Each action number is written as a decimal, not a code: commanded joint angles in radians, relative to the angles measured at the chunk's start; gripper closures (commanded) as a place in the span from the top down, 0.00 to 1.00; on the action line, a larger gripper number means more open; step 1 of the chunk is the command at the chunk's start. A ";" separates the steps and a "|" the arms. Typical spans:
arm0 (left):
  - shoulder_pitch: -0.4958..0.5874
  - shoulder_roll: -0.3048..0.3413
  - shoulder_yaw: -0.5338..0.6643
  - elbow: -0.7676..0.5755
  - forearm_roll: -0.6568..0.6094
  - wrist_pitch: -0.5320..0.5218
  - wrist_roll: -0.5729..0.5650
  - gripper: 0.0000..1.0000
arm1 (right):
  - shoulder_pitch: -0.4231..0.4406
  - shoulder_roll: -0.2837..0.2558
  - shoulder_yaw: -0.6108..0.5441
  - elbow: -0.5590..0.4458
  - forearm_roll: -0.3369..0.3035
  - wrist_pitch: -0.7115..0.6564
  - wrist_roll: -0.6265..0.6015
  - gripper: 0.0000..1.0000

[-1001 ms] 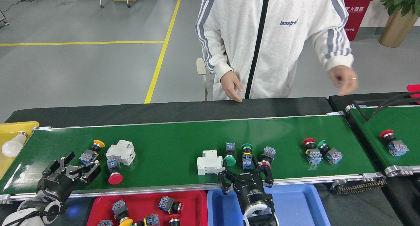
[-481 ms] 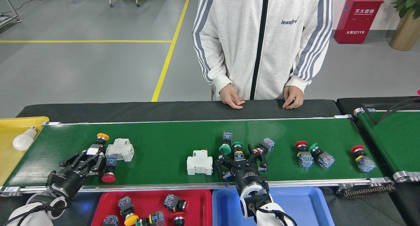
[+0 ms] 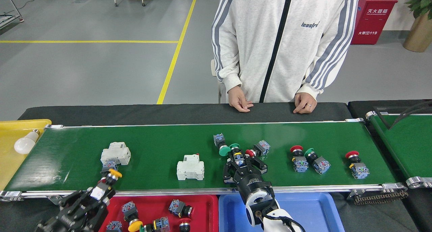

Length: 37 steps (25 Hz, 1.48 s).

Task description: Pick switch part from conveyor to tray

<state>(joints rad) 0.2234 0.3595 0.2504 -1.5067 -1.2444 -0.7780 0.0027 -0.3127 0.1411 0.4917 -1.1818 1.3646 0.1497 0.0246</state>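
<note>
The conveyor point(image 3: 202, 134) is a long dark-green belt with silver rails, carrying several push-button switch parts. My left gripper point(image 3: 96, 196) is at the belt's near-left edge, above the corner of the red tray point(image 3: 202, 205), shut on a yellow-capped switch part point(image 3: 109, 179). My right gripper point(image 3: 240, 162) reaches over the belt's middle. Its fingers are drawn in around a green-capped switch part point(image 3: 238, 155) with a blue and yellow body. A green-capped part point(image 3: 221, 147) and a red-capped one point(image 3: 257, 150) lie close on either side.
Two white circuit breakers point(image 3: 115, 153) point(image 3: 190, 167) lie on the belt. More switch parts point(image 3: 297, 157) point(image 3: 318, 162) point(image 3: 356, 164) sit to the right. The red tray holds several switches beside a blue tray point(image 3: 303, 211). A bulb point(image 3: 23, 144) lies in a yellow bin. A person's hands point(image 3: 240, 102) rest at the far edge.
My left gripper has carried the yellow-capped switch part off the belt toward the red tray. My right gripper's fingers have drawn in around the green-capped part. The parts on the belt have shifted left.
</note>
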 commanded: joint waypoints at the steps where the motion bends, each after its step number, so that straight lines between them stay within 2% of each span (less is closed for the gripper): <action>1: 0.017 0.003 0.012 -0.033 -0.006 -0.007 0.002 0.48 | 0.018 -0.002 0.050 -0.081 0.002 -0.022 -0.005 0.14; 2: 0.027 -0.010 0.016 -0.040 -0.010 -0.007 0.002 0.72 | 0.044 -0.003 0.102 -0.134 0.002 -0.030 -0.005 0.14; 3: 0.033 -0.030 0.021 -0.044 -0.010 -0.007 0.002 0.90 | 0.069 -0.012 0.154 -0.182 0.004 -0.042 -0.005 0.14; 4: 0.040 -0.051 0.029 -0.052 -0.010 -0.007 0.002 0.98 | 0.089 -0.031 0.215 -0.229 0.007 -0.062 -0.006 0.14; 6: 0.065 -0.065 0.050 -0.056 -0.007 -0.007 0.002 0.99 | 0.107 -0.069 0.332 -0.295 0.011 -0.081 -0.006 0.15; 7: 0.070 -0.067 0.055 -0.059 -0.007 -0.007 0.002 1.00 | 0.107 -0.077 0.381 -0.303 0.013 -0.082 -0.008 0.21; 8: 0.074 -0.068 0.056 -0.066 -0.009 -0.007 0.002 1.00 | 0.104 -0.080 0.438 -0.303 0.018 -0.079 -0.006 0.45; 9: 0.074 -0.070 0.058 -0.067 -0.007 -0.007 0.003 1.00 | 0.103 -0.080 0.481 -0.300 0.028 -0.072 -0.006 0.89; 10: 0.073 -0.076 0.064 -0.067 -0.006 -0.007 0.005 1.00 | 0.106 -0.080 0.495 -0.295 0.033 -0.073 -0.006 0.98; 15: 0.071 -0.200 0.256 -0.070 -0.010 -0.007 0.006 1.00 | 0.107 -0.081 0.479 -0.289 0.027 -0.078 -0.006 0.99; 16: 0.073 -0.200 0.276 -0.064 -0.010 0.075 0.008 1.00 | 0.110 -0.080 0.461 -0.292 0.025 -0.078 -0.008 0.99; 18: 0.076 -0.192 0.288 -0.053 -0.012 0.164 0.011 1.00 | 0.135 -0.078 0.393 -0.306 0.024 -0.065 -0.014 0.98; 21: 0.076 -0.183 0.317 -0.033 -0.012 0.183 0.014 1.00 | 0.281 -0.083 0.197 -0.392 0.024 0.028 -0.034 0.98; 23: 0.076 -0.180 0.322 -0.033 -0.012 0.183 0.014 1.00 | 0.391 -0.107 0.071 -0.449 0.024 0.082 -0.121 0.98; 26: 0.070 -0.166 0.325 -0.023 -0.023 0.187 0.014 1.00 | 0.531 -0.110 -0.090 -0.469 0.022 0.122 -0.245 0.98; 27: 0.060 -0.154 0.325 -0.010 -0.035 0.189 0.014 1.00 | 0.547 -0.107 -0.133 -0.467 0.021 0.128 -0.252 0.98; 29: 0.005 -0.122 0.319 0.045 -0.079 0.221 0.016 0.99 | 0.546 -0.092 -0.196 -0.457 0.019 0.128 -0.249 0.98; 32: -0.095 -0.062 0.306 0.166 -0.102 0.246 0.016 0.99 | 0.492 -0.086 -0.196 -0.455 0.027 0.126 -0.239 0.98; 37: -0.196 0.036 0.260 0.333 -0.102 0.247 0.016 0.99 | 0.343 -0.117 -0.108 -0.368 0.034 0.116 -0.137 0.98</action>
<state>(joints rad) 0.0535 0.3703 0.5235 -1.1920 -1.3449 -0.5351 0.0102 0.0598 0.0372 0.3678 -1.5581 1.3968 0.2758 -0.1471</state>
